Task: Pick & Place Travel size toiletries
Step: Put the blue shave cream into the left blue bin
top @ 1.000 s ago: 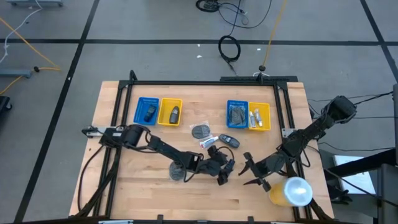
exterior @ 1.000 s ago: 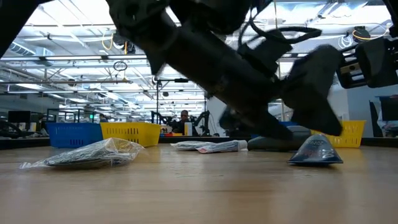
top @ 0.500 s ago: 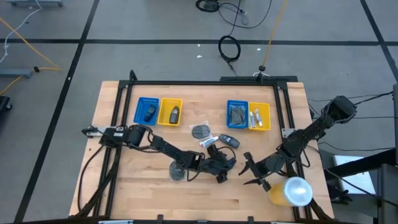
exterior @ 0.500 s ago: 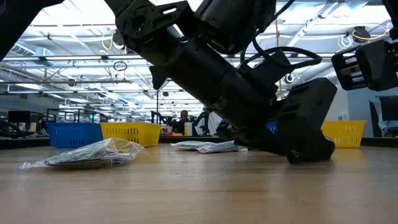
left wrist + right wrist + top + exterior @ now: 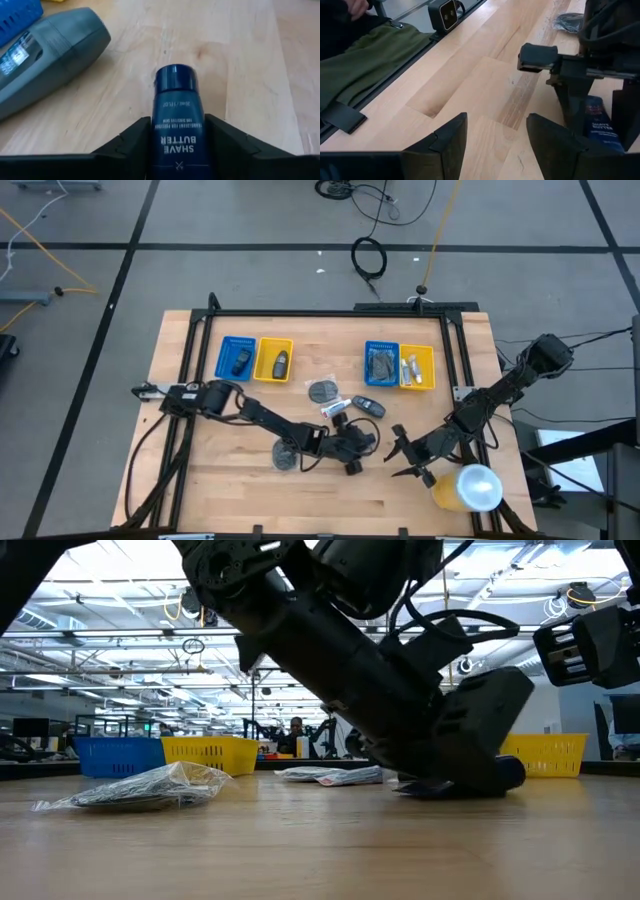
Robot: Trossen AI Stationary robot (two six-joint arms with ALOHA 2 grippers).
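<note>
Left wrist view: left end effector (image 5: 177, 145) now narrowed around dark blue plastic shave-butter tube (image 5: 176, 112).
Jaws wide a second ago; tube lies on table (image 5: 240, 60), grasp begun; right end effector (image 5: 400, 455) half-open, empty, nearby.

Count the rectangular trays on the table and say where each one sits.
4, in two pairs along the table's far side: a blue tray touching a yellow tray on the left, and a blue tray touching a yellow tray on the right. None looks hidden.

My left gripper (image 5: 177, 137) brackets a dark blue shave-butter tube (image 5: 177, 117) lying flat on the wood, a grey oval piece (image 5: 47, 55) nearby.
</note>
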